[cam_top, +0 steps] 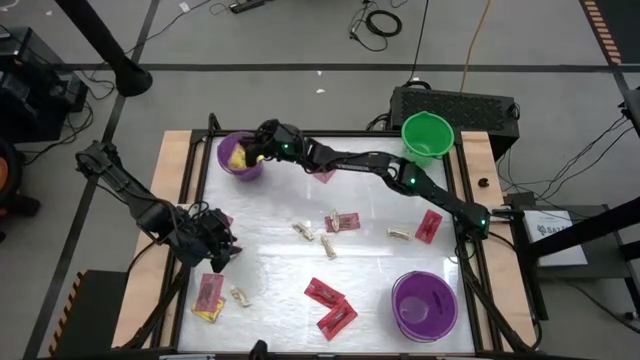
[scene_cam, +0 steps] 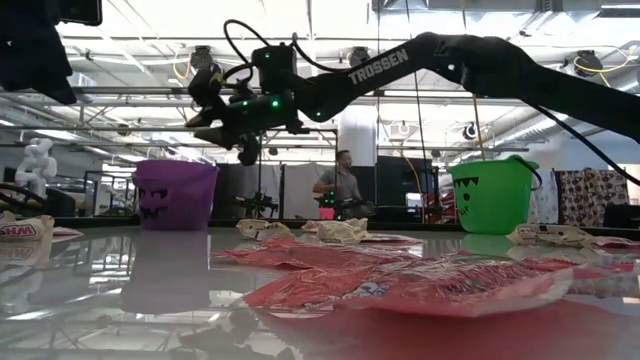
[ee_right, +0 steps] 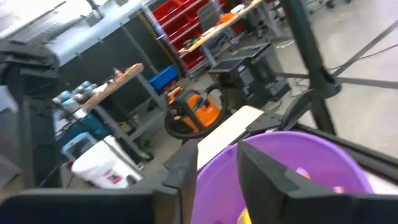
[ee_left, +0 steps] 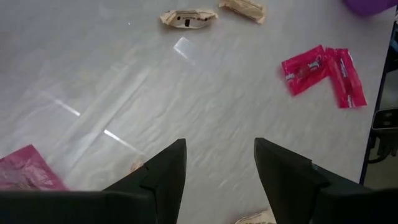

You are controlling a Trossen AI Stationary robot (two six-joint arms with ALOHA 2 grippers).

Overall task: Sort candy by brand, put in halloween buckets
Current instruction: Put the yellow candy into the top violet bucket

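Observation:
My right gripper [cam_top: 256,150] reaches across to the far-left purple bucket [cam_top: 240,157] and hangs open just above its rim [ee_right: 292,146], with nothing between its fingers. A yellow candy [cam_top: 236,157] lies inside that bucket. My left gripper [ee_left: 217,168] stands open above the table near its left edge, holding nothing. Red packets [cam_top: 323,292] and tan pieces [cam_top: 303,231] lie scattered flat on the table. The green bucket [cam_top: 427,135] stands at the far right and a second purple bucket [cam_top: 424,303] at the near right.
More red packets [cam_top: 428,226] lie at the near left [cam_top: 208,295] and by the right arm. Wooden boards [cam_top: 172,160] edge the table. A black box [cam_top: 455,104] sits behind the green bucket. A person [scene_cam: 340,185] stands in the room beyond.

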